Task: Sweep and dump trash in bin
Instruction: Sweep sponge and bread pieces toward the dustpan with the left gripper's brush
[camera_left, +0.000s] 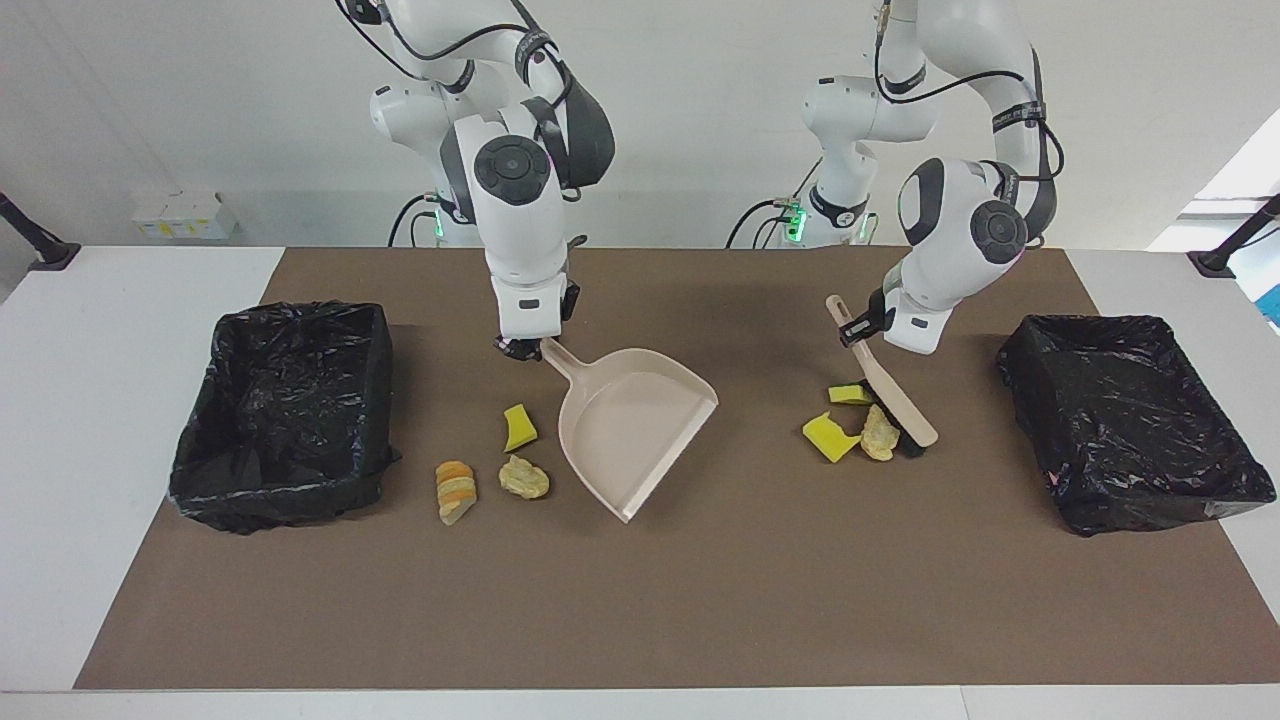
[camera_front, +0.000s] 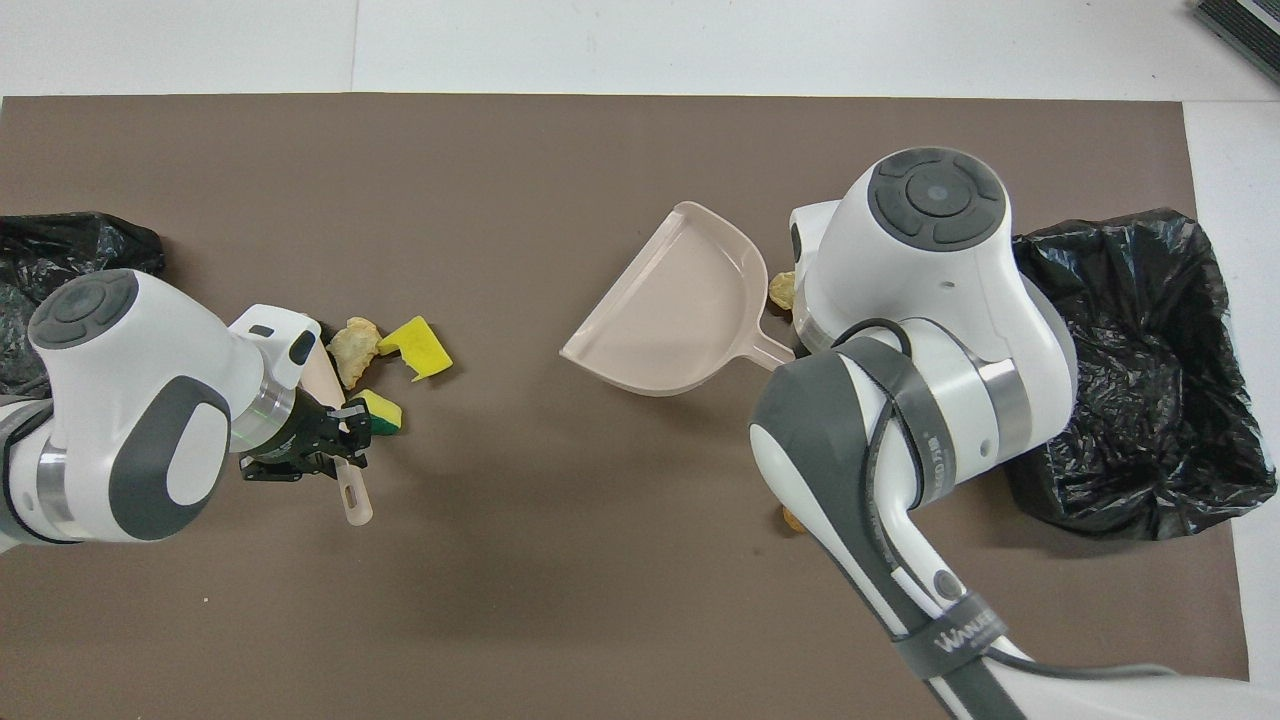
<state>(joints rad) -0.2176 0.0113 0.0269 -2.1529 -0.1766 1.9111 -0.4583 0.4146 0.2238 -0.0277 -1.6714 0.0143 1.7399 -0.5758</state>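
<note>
- R gripper (camera_left: 520, 347) clenched on handle of beige dustpan (camera_left: 635, 430); pan held up above the brown mat (camera_left: 640, 600) mid-surface, mouth angled away from the robots and toward the L arm's end.
- R wrist hides most of the nearby scraps in overhead view; gripper itself not visible there.
- L gripper (camera_left: 862, 330) clenched on handle of hand brush (camera_left: 890, 395); brush slants down, bristle end on the mat, touching the scrap cluster.
- Overhead: L gripper (camera_front: 335, 440) on the brush handle, handle tip sticking out toward the robots.
- Trash, L-arm end, 3 pcs bunched at the brush: yellow sponge chunk (camera_left: 827, 438), tan pastry scrap (camera_left: 880, 437) touching the bristles, 2nd yellow sponge bit (camera_left: 850, 394) nearer the robots, right against the brush.
- Trash, R-arm end, just beside the dustpan: yellow sponge piece (camera_left: 518, 428), tan crumbly piece (camera_left: 524, 478) farther from the robots, striped orange/tan bread slice (camera_left: 456, 491) beside that, toward the bin.
- Golden-brown piece: only a sliver (camera_front: 790, 517) shows under the R arm in overhead view; hidden by the R wrist in facing view.
- Dustpan holds no trash.
- Black-bagged bin at R-arm end (camera_left: 285, 410), another at L-arm end (camera_left: 1130, 420); can't see any scraps in either.
- Bins well apart from both scrap groups.
</note>
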